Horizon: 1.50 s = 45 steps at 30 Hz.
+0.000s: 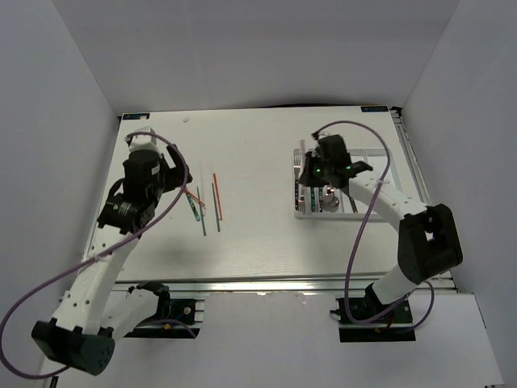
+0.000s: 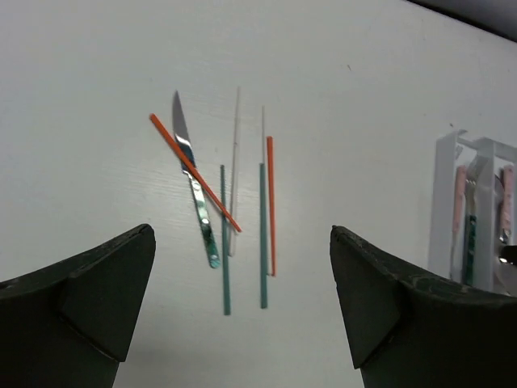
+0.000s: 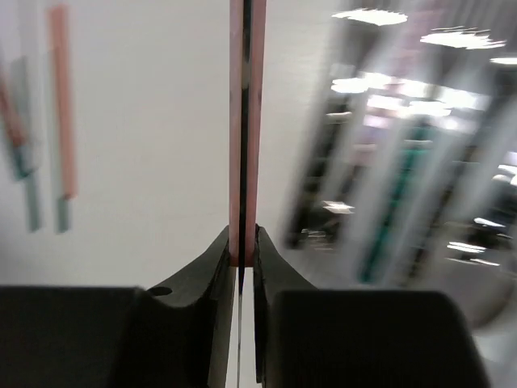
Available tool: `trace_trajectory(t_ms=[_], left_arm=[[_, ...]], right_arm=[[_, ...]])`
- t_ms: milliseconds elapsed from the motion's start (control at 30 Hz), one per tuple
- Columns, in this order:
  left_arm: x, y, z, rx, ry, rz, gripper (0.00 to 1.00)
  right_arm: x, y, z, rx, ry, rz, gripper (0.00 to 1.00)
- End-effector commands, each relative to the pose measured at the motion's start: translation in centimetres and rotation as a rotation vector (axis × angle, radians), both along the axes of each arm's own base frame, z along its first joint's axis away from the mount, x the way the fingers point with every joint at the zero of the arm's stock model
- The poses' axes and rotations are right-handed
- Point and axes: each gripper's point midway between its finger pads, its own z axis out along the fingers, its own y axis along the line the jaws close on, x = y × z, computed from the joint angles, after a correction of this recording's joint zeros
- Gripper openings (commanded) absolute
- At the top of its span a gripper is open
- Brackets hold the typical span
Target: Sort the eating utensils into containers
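Note:
My right gripper [image 3: 242, 234] is shut on a slim pink-handled utensil [image 3: 258, 121], seen edge-on and pointing away from the jaws. In the top view this gripper [image 1: 311, 174] hovers over the left edge of the white tray [image 1: 367, 152], which holds several utensils, blurred in the right wrist view. My left gripper [image 2: 241, 233] is open and empty above a small pile: a teal-handled knife [image 2: 192, 190], two red chopsticks [image 2: 271, 202], two teal chopsticks [image 2: 262, 234] and two pale ones [image 2: 235, 162]. The pile [image 1: 206, 202] lies left of centre on the table.
The tray's left compartments [image 2: 477, 218] show pink and teal handles at the right of the left wrist view. White walls stand round the table [image 1: 258, 250]. Purple cables hang from both arms.

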Motion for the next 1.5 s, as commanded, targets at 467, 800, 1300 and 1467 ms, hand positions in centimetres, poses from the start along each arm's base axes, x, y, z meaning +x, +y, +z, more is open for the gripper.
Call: trace_trajectory(t_ms=[467, 800, 1300, 1467], left_arm=[[-3.9, 1.5, -7.5, 0.102, 0.076, 0.024, 0.98], [-3.6, 1.0, -8.6, 0.112, 0.120, 0.006, 0.98], [-3.1, 0.8, -9.4, 0.129, 0.156, -0.006, 0.98], [-1.9, -1.2, -9.3, 0.063, 0.184, -0.053, 0.98]], right_arm=[[7.0, -21.1, -2.1, -0.601, 0.199, -0.325, 0.00], [7.0, -21.7, -4.4, -0.603, 0.253, -0.327, 0.09], [7.7, -21.1, 0.1, -0.541, 0.174, -0.377, 0.89], [6.0, -16.0, 7.7, -0.528, -0.077, -0.360, 0.89]])
